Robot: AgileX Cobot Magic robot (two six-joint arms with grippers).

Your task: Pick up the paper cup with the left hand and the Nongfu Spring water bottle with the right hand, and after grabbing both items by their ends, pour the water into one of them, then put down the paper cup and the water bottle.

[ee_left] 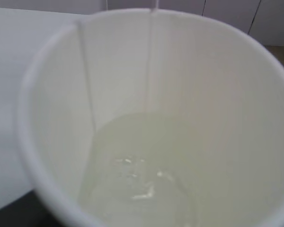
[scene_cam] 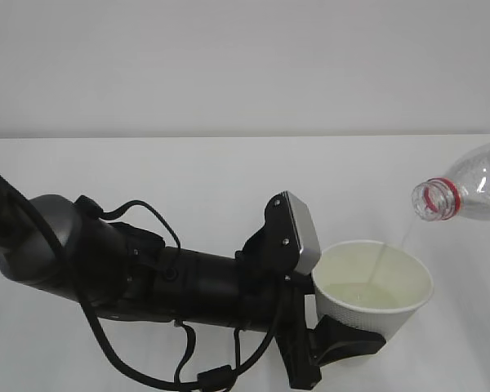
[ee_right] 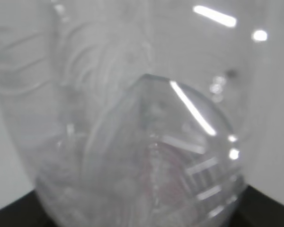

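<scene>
Clear bottle: Nongfu Spring water bottle [scene_cam: 472, 184] lies near-horizontal, mouth up-right of the paper cup [scene_cam: 374, 287]
Stream: water [scene_cam: 389, 260] lands inside
Left hand [scene_cam: 331, 347]: clamped round the cup's base
Right hand: out of shot, seems clamped on the bottle's bottom

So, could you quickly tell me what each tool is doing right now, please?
Left tool: closed on the paper cup, held under the stream.
Right tool: itself out of view, apparently holding the tilted Nongfu Spring water bottle.

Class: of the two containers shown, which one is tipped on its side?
The Nongfu Spring water bottle, lying nearly horizontal with its open mouth pouring; the paper cup stands upright below.
</scene>
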